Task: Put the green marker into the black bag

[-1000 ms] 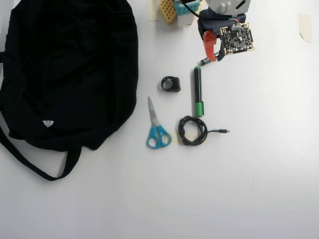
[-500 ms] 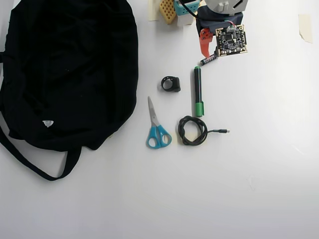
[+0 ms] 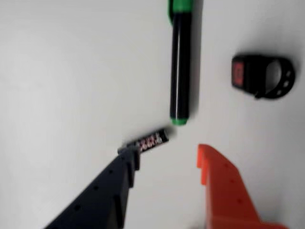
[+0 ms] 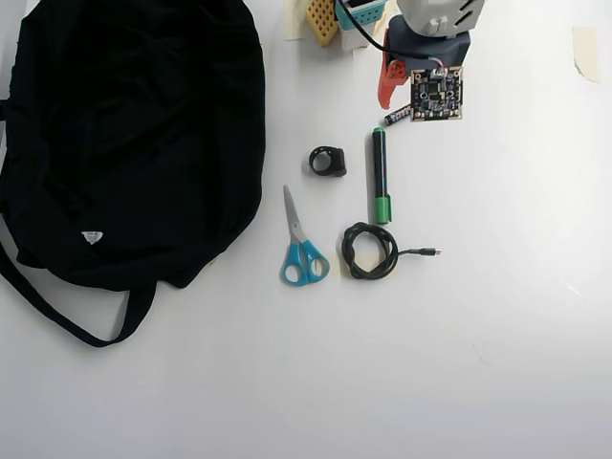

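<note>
Arm sits at the top edge of the overhead view, wrist folded down, with the bare camera board (image 4: 438,93) facing up. Gripper (image 3: 167,157) points at the table, holding nothing. Jaws stand apart: dark fixed finger (image 3: 102,193) on the left of the wrist view, orange finger (image 3: 224,191) on the right, a clear gap between.

green marker (image 3: 181,62) cap cropped, black bag (image 4: 134,143) edge-cut
</note>
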Tool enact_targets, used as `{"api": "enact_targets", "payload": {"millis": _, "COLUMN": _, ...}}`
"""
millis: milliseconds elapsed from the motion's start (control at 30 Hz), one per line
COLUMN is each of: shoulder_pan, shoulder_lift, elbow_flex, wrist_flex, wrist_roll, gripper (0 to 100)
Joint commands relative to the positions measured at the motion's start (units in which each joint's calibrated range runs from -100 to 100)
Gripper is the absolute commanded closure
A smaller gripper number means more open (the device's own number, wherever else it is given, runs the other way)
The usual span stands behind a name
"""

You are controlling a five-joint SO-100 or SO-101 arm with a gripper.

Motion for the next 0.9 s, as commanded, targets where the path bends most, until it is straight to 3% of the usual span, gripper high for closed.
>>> {"api": "enact_targets", "payload": {"millis": 0, "shoulder_pan": 0.06, "shoulder_lift": 2.46, "elbow_flex": -0.35, "wrist_flex": -0.64, "wrist_roll": -1.42, "gripper": 84}}
{"api": "enact_targets", "payload": {"millis": 867, "shoulder_pan": -1.13, "shoulder_lift": 22.71, "elbow_flex": 2.71, "wrist_flex": -17.17, "wrist_roll": -1.15, "gripper": 84}}
